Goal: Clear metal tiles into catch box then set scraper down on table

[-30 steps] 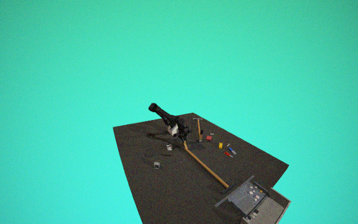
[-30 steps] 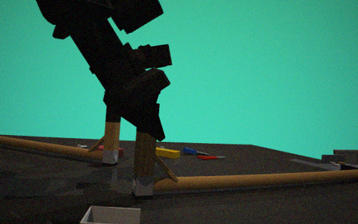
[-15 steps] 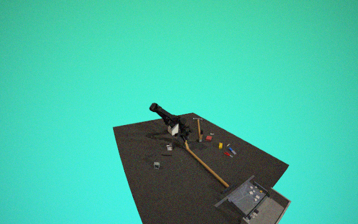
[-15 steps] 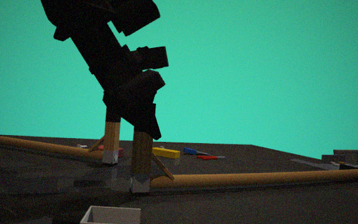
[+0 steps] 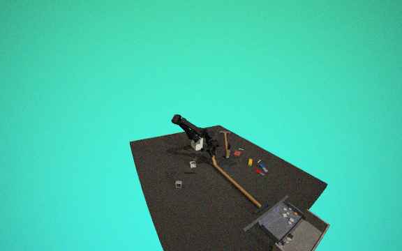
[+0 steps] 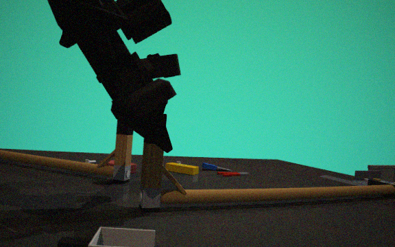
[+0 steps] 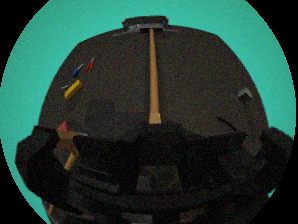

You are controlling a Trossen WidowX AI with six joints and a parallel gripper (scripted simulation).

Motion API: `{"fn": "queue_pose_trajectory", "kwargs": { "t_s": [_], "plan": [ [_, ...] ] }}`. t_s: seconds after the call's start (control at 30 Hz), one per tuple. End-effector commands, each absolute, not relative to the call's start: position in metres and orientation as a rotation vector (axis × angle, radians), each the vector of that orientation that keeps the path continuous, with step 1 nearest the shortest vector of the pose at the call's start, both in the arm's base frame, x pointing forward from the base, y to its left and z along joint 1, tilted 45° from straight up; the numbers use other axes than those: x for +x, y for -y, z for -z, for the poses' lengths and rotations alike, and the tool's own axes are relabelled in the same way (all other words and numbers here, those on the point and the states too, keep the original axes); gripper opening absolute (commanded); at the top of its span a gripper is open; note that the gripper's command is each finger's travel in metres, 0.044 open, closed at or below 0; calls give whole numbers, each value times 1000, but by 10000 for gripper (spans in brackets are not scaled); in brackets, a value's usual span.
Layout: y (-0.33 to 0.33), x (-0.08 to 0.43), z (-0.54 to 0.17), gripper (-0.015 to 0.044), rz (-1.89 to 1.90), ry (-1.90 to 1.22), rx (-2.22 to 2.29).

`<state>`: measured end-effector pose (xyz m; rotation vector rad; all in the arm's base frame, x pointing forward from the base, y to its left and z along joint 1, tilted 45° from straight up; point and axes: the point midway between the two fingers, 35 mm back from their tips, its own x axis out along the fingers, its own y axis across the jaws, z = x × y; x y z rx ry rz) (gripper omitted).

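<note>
From top: got pincer (image 5: 213, 153) (image 6: 156, 141) (image 7: 156, 123) clamped on near end of long scraper (image 5: 237, 185) (image 6: 269, 194) (image 7: 153, 75), w/ shaft running across worktop (image 5: 187, 209) (image 6: 252, 219) (image 7: 200, 75) toward bench plate (image 5: 274, 223). Seeing several pale tiles (image 5: 285, 215) on plate, plus catch box (image 5: 326, 228) at far end. Can't tell if dark & pale bits (image 5: 287, 239) near their shared edge lie on plate or in box.

Now ext. view: spotting fingers shut round upright wooden grip (image 6: 153, 165), w/ shaft lying low from its foot. Also catching second wooden tool (image 5: 226, 143) (image 6: 46, 161) (image 7: 71, 160) behind, nr. red block (image 5: 237, 153) (image 6: 133, 167) (image 7: 63, 127), plus yellow block (image 5: 250, 162) (image 6: 184, 169) (image 7: 73, 89) farther rt.

Over to wrist cam: looking straight down shaft, reaching dark structure (image 7: 145, 21) at far side. Can't make out tiles there.
</note>
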<state>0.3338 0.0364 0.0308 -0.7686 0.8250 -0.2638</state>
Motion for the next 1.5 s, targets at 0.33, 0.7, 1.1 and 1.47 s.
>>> {"fn": "queue_pose_trajectory", "kwargs": {
  "t_s": [0.33, 0.7, 1.1, 1.47],
  "plan": [
    [-54, 331, -17, 0, 251, -822, -770],
    [-65, 327, -7, 0, 251, -821, -771],
    [-75, 323, 4, 0, 252, -817, -774],
    [-83, 319, 12, 0, 250, -815, -776]
  ]
}}
